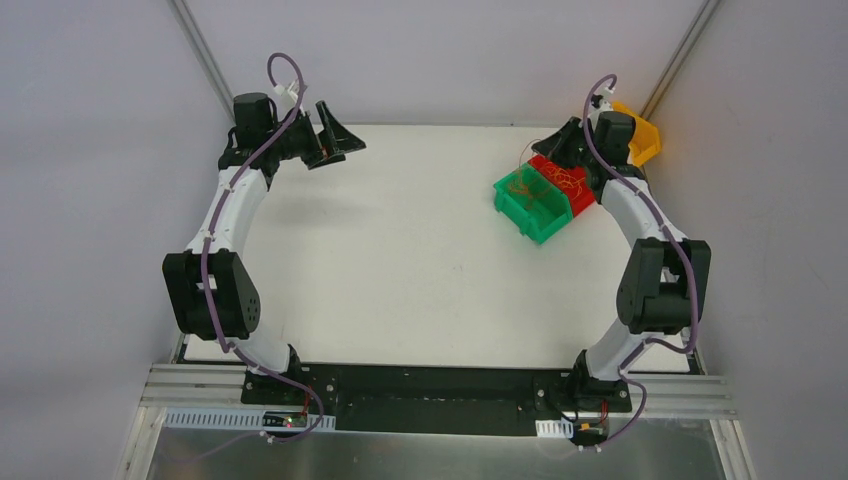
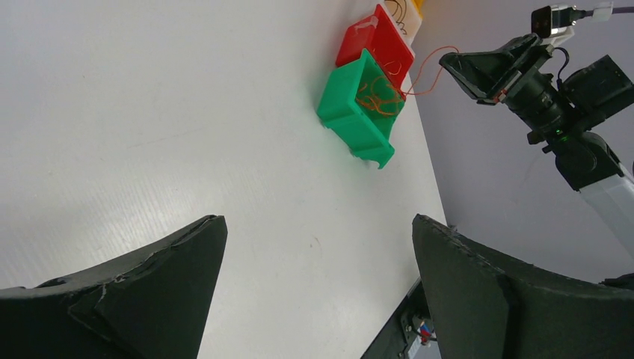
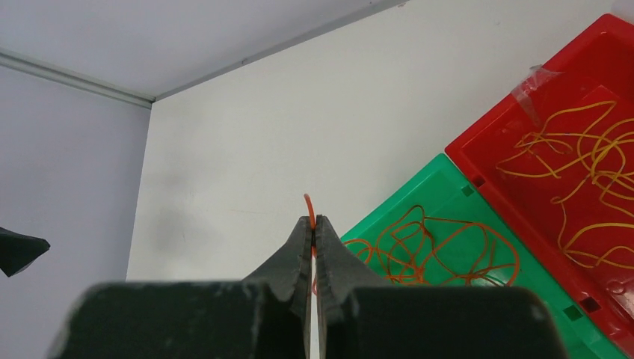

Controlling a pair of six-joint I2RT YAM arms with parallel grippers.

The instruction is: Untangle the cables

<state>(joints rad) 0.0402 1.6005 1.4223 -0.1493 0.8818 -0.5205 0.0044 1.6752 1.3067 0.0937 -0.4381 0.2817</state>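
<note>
Pinches one hair-thin orange cable [image 3: 308,206] between the pressed-together, wedge-shaped black fingers of the right end effector [image 3: 313,224], with its tail running into the glossy green bin [image 2: 342,101]; holds the left end effector [image 2: 318,221] spread wide above the matte white desk [image 1: 400,260]. Shows the other cables [image 3: 434,250] as curly tangles: orange in green, yellow in the touching red bin [image 2: 357,45]. Cannot tell what lies in the yellow bin [image 1: 645,140] behind the right arm [image 1: 630,215].

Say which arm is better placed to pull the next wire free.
Right. Its fingers are shut on an orange wire running to the green bin; the left fingers stand open, far off across the table.
</note>
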